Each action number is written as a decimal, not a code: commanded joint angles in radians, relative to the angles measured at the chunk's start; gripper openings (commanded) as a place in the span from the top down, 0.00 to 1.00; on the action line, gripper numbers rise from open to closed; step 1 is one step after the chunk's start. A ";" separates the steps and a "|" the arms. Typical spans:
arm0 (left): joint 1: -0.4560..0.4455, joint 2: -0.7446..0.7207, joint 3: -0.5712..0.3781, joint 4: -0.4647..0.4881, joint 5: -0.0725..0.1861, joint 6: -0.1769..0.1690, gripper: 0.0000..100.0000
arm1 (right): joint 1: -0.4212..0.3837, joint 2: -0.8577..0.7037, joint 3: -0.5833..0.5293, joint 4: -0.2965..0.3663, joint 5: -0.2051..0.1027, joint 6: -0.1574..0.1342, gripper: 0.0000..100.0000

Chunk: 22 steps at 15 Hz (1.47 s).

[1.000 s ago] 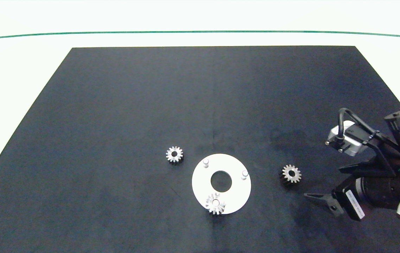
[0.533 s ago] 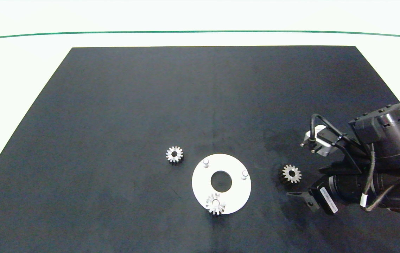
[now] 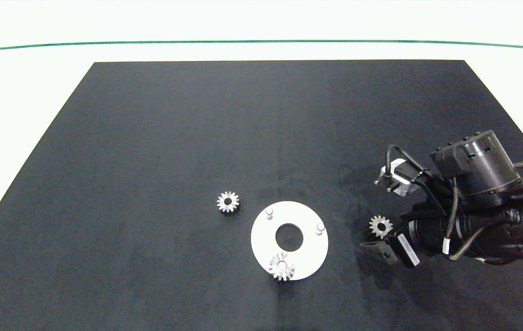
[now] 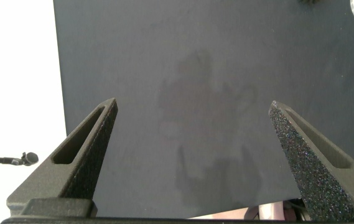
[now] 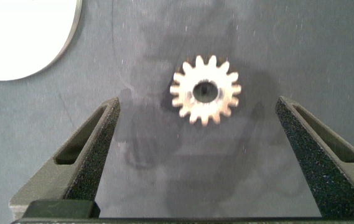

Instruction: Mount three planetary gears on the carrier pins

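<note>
- Right arm reached in low from the right edge, wrist bent toward the right gear (image 3: 381, 226) beside the disc (image 3: 305, 255).
- Right gripper (image 5: 200, 134) stood wide open above that gear, fingers (image 5: 93, 149) on either side and touching nothing.
- Left gripper (image 4: 192, 134) hovered wide open over bare mat (image 3: 197, 128), holding nothing.
- Gears were small silver spurs with pointed teeth and round holes: one (image 3: 282, 266) sat on the near pin, one (image 3: 227, 202) lay left of the disc.
- Disc was flat, white and ring-shaped; two short white pins (image 3: 269, 213) stood bare.
</note>
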State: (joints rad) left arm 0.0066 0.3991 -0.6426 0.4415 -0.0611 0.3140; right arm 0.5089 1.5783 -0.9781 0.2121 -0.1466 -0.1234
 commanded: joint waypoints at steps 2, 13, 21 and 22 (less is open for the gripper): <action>0.000 0.001 0.000 0.003 0.000 0.002 0.00 | -0.003 0.043 -0.033 0.001 -0.001 -0.001 0.01; -0.002 0.006 -0.002 0.002 -0.003 0.003 0.00 | -0.020 0.052 -0.042 0.001 0.001 -0.001 0.23; -0.007 0.010 -0.002 0.002 -0.003 0.003 0.00 | -0.024 0.072 -0.062 0.001 0.010 -0.001 0.40; -0.007 0.010 -0.005 0.002 -0.003 0.003 0.00 | -0.024 0.072 -0.062 0.001 0.010 -0.001 0.41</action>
State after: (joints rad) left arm 0.0000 0.4083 -0.6445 0.4402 -0.0643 0.3155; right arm 0.4838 1.6468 -1.0396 0.2130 -0.1347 -0.1230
